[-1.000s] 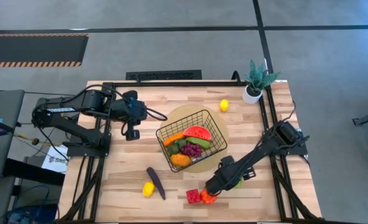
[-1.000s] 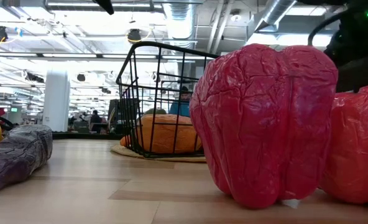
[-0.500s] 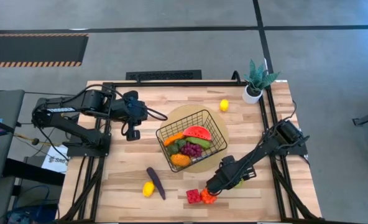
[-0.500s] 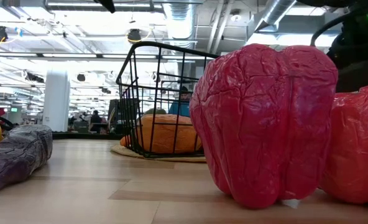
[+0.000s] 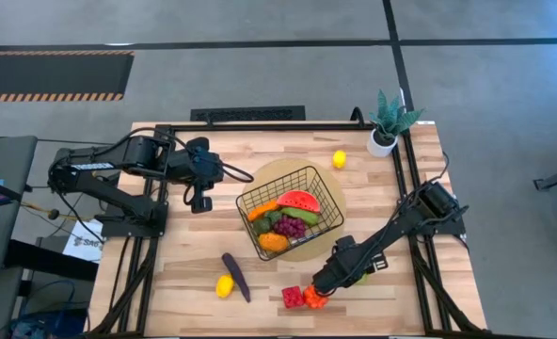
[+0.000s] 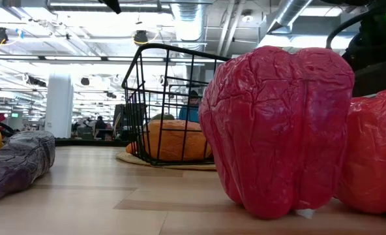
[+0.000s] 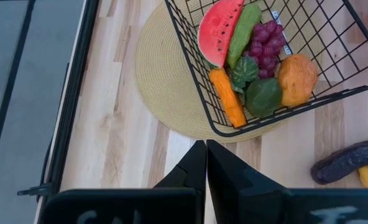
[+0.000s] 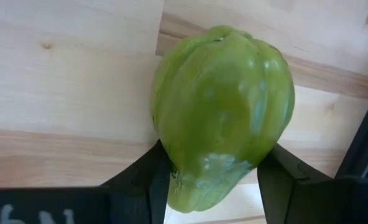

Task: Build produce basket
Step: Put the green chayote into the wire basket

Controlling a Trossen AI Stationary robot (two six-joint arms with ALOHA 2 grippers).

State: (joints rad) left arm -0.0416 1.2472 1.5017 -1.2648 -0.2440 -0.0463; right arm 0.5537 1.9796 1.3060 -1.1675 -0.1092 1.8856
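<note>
At the near edge you see the right gripper (image 5: 314,288) low over the table (image 5: 184,264), its fingers (image 8: 148,180) flanking a green pepper (image 8: 221,112) and touching both sides, w/ a red pepper (image 5: 292,298) and an orange pepper (image 5: 315,300) just beside it. Farther in, the basket (image 5: 330,209) sits on a round mat (image 5: 264,175) mid-table, holding watermelon slice (image 5: 299,200), grapes (image 5: 291,226), carrot (image 5: 262,211) etc.; eggplant (image 5: 235,277) and lemon (image 5: 224,286) lie outside, near-left. The left gripper (image 5: 199,201) hangs beyond, jaws closed, gripping nothing.

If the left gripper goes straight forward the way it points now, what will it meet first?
Probably the round tan mat, then the basket on it. The shut left gripper points at them, though depth is unclear.
</note>
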